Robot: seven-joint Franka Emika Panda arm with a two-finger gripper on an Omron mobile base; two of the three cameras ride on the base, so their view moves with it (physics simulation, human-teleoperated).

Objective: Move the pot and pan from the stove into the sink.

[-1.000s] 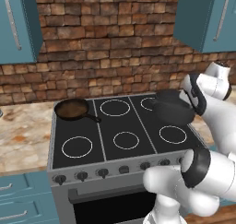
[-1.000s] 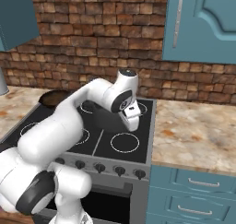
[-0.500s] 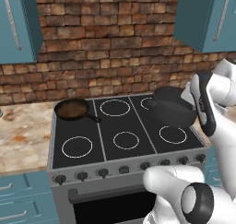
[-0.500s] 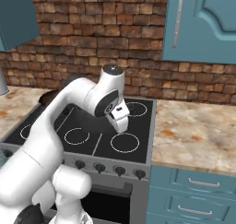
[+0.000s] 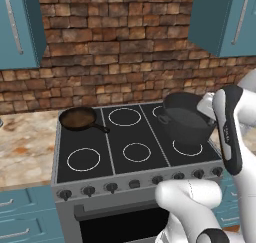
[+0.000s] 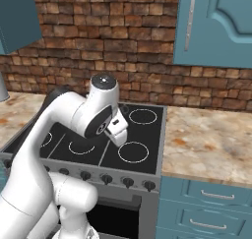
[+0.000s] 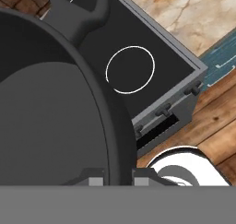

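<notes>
Pot: I see the dark grey pot [image 5: 186, 123] at centre right of the left base view, lifted clear of the cooktop and hanging over the right-hand burners; it looks slightly tilted.
Gripper: in the hand view the gripper [image 7: 116, 176] sits at the bottom centre, its two tips pinched narrow on the pot's rim [image 7: 113, 126], one tip inside the wall and one outside (I read that as a firm hold on the pot).
Pot handle: one small loop handle [image 7: 78, 5] shows at the upper left of the hand view, on the far side from my grip.
Pan: the brown-bottomed frying pan [image 5: 78, 118] rests on the rear left burner, centre left of the left base view, its long black handle [image 5: 100, 128] pointing toward the middle of the stove; I have not touched it.
Stove: the black glass cooktop [image 5: 127, 151] fills the middle of the left base view, with knobs along the grey front edge [image 5: 135, 183].
Sink: I cannot place it from here.
Done so far: the pot is off the burner, by my judgement the first lift of the first item.
Left to do: carry the pot to the sink and release it, then come back for the pan and do the same (so well under half finished, I reckon).
</notes>
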